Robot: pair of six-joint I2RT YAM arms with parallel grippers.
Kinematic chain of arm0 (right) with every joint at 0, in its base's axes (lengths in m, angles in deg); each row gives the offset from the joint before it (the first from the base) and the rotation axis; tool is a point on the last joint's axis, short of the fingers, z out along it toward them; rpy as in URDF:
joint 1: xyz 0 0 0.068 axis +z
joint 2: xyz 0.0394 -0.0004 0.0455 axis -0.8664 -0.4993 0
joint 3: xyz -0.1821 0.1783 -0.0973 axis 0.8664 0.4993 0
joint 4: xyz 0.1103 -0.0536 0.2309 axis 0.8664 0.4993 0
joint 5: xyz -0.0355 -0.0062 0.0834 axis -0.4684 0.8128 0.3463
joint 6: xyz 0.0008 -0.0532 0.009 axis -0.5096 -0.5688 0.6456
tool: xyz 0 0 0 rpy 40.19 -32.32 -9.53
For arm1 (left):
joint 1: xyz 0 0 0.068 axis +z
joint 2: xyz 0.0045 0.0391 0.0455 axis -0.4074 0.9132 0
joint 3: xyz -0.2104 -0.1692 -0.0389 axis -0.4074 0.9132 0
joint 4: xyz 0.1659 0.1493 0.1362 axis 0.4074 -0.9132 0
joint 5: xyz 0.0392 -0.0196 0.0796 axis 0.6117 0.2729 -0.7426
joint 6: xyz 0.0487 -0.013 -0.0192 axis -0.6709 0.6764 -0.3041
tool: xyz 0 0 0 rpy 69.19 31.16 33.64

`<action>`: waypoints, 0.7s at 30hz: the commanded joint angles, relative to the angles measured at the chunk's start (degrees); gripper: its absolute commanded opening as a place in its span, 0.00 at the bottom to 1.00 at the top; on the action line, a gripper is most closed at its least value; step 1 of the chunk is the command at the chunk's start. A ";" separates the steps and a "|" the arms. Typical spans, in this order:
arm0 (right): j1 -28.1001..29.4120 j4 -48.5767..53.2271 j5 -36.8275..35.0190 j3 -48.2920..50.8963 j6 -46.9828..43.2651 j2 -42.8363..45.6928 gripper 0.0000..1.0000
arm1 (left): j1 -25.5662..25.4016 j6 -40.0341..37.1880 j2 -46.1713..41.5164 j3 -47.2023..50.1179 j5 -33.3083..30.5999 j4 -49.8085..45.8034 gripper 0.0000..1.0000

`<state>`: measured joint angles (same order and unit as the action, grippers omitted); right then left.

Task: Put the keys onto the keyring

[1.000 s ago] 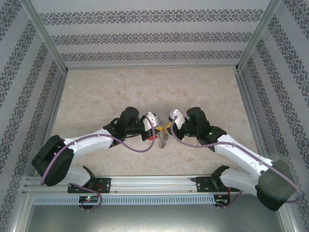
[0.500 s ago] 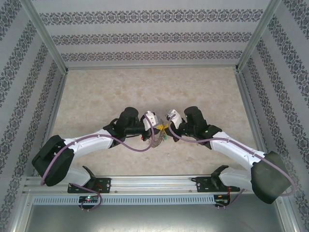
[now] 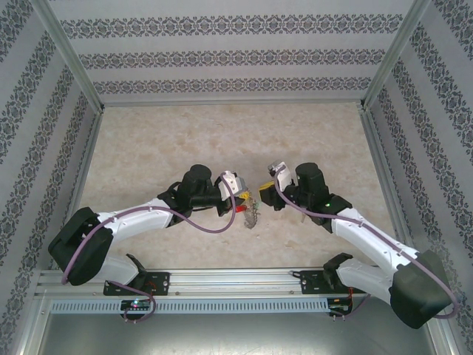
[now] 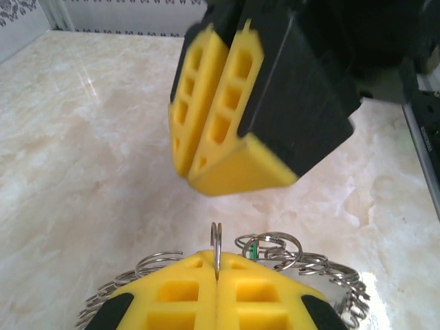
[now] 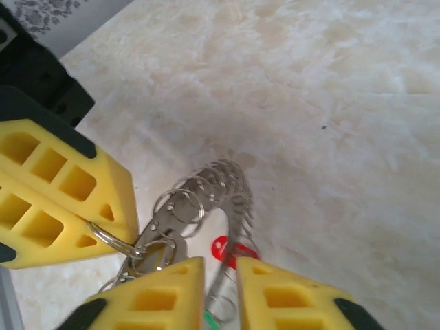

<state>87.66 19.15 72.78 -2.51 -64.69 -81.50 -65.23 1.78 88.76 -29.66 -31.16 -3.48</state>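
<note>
My left gripper (image 4: 216,275) is fully closed and pinches 1 small split ring (image 4: 216,240) by its edge, so the ring stands upright between the pads. This ring belongs to the fringe of the keyring (image 5: 230,182), which hangs below it, with its low part clear of the marble table (image 5: 330,103).

My right gripper (image 5: 220,268) has its jaws a little apart and holds nothing that I can see. It hovers just beside the left one, above the hoop. A red key head (image 5: 221,247) and a green tag (image 4: 252,249) sit among the links.

I judge the hoop to be light and stiff, but the many links hang loose and will swing and tangle. The thin wire is slippery, so a flat pinch across the ring's face is the safest hold. Each key is very small, and the plastic head is the better place to grip it. The split ring is springy and needs force to open, so the left grip could slip.
</note>
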 commanded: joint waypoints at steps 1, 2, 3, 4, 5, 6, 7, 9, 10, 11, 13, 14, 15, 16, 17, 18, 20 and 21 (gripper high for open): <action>-1.55 3.62 -0.37 -2.81 5.65 -0.36 0.28 | -0.38 -2.68 -1.03 -2.57 -1.01 -3.44 0.00; -1.60 3.90 0.70 -3.12 6.22 -0.65 0.31 | -0.38 -2.67 -0.87 -2.77 -1.60 -4.06 0.00; -1.65 3.92 0.45 -3.15 7.11 -0.93 0.34 | -0.39 -2.68 -0.83 -3.19 -2.19 -4.58 0.00; -1.68 3.94 -0.48 -3.15 8.42 -1.16 0.36 | -0.38 -2.95 -0.80 -3.55 -2.77 -5.68 0.00; -1.69 3.94 -1.48 -3.15 9.15 -1.39 0.39 | -0.43 -3.36 -0.97 -3.89 -3.45 -6.75 0.00; -1.73 3.93 -2.30 -3.07 9.89 -1.57 0.40 | -0.39 -3.85 -1.14 -4.32 -4.16 -8.06 0.00; -1.74 4.09 -3.00 -3.07 10.96 -1.92 0.40 | -0.38 -4.75 -1.63 -5.26 -4.79 -10.65 0.00; -1.86 4.66 -2.34 -3.56 12.05 -2.84 0.41 | -0.41 -6.86 -2.87 -8.09 -6.20 -17.25 0.00; -1.86 5.04 -2.16 -3.92 12.61 -3.25 0.41 | -0.38 -8.37 -3.75 -9.26 -7.31 -20.52 0.00; -1.86 5.49 -2.88 -4.18 13.51 -3.58 0.42 | -0.38 -10.23 -4.51 -10.24 -8.61 -23.59 0.00; -1.86 5.99 -4.98 -4.54 15.03 -3.98 0.43 | -0.28 -13.57 -5.65 -12.14 -11.01 -29.42 0.00; -1.86 6.01 -5.80 -4.64 15.32 -4.02 0.43 | -0.18 -15.65 -5.99 -13.43 -12.01 -32.67 0.00; -1.86 6.06 -6.34 -4.73 15.40 -4.07 0.43 | -0.12 -17.58 -6.15 -14.65 -12.72 -36.46 0.00; -1.95 6.18 -6.77 -4.81 15.50 -4.06 0.43 | 0.01 -19.38 -6.05 -16.14 -13.50 -40.44 0.00; -1.93 6.37 -7.02 -4.98 15.52 -4.11 0.43 | 0.10 -21.12 -5.98 -17.38 -14.10 -44.10 0.00; -1.94 6.43 -7.05 -5.15 15.45 -4.11 0.43 | 0.19 -22.52 -5.69 -18.40 -14.38 -47.02 0.00; -1.95 6.83 -6.97 -5.50 15.40 -4.48 0.43 | 0.23 -24.83 -4.69 -20.91 -15.53 -53.05 0.00; -1.95 7.22 -7.22 -5.76 15.53 -4.67 0.43 | 0.23 -25.52 -4.19 -21.60 -16.04 -54.79 0.00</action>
<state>86.05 25.25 67.29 -6.27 -50.28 -85.54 -65.19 -17.10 84.11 -48.55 -44.48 -45.27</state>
